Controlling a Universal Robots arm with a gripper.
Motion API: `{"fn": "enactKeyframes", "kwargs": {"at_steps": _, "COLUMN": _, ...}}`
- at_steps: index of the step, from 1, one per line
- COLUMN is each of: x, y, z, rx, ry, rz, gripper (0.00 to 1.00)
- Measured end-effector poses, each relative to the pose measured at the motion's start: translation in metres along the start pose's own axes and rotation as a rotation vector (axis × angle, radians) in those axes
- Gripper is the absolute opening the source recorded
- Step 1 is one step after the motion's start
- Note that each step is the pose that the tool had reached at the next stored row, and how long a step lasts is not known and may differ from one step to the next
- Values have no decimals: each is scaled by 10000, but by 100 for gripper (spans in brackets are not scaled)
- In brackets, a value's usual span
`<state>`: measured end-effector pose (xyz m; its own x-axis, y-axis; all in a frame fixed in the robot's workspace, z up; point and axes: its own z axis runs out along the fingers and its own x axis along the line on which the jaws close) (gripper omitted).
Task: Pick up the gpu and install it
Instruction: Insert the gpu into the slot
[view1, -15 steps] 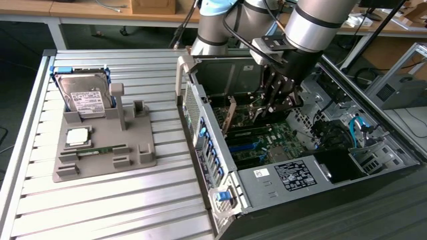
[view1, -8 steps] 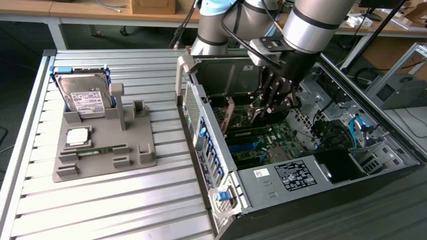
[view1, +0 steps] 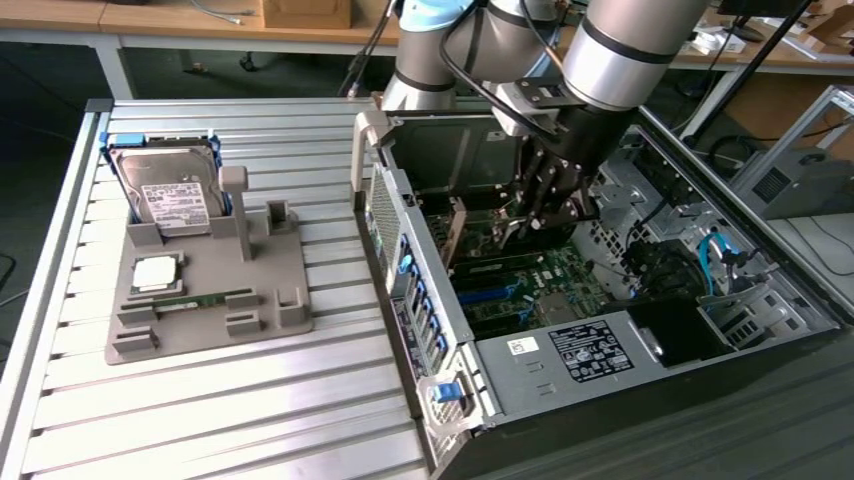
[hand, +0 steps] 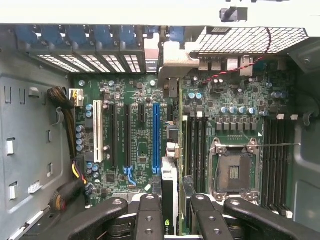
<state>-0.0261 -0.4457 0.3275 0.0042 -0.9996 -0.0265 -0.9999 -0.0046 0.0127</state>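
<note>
Gripper (hand: 174, 212) jaws clamped on gpu (hand: 169, 175), edge-on over the motherboard (hand: 140, 165) inside the case (view1: 400, 215). Install step, I judge; my card edge needs lining up with blue slot (hand: 156, 135) nearby.

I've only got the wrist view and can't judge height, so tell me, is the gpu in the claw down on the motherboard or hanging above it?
Observer: Hanging above it. The claw holds the gpu inside the open case, and it looks clear of the motherboard.
Operator: What sits outside the case?
Observer: A grey fixture, on the exterior view's left, with a hard drive standing in it.
Operator: Anything else on it?
Observer: A memory stick and a processor chip lie flat on its base.
</note>
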Motion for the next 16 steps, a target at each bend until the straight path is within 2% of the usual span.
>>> {"fn": "enactKeyframes", "kwargs": {"at_steps": 16, "x": 39, "y": 28, "z": 90, "rx": 0, "ry": 1, "rz": -2, "gripper": 27}}
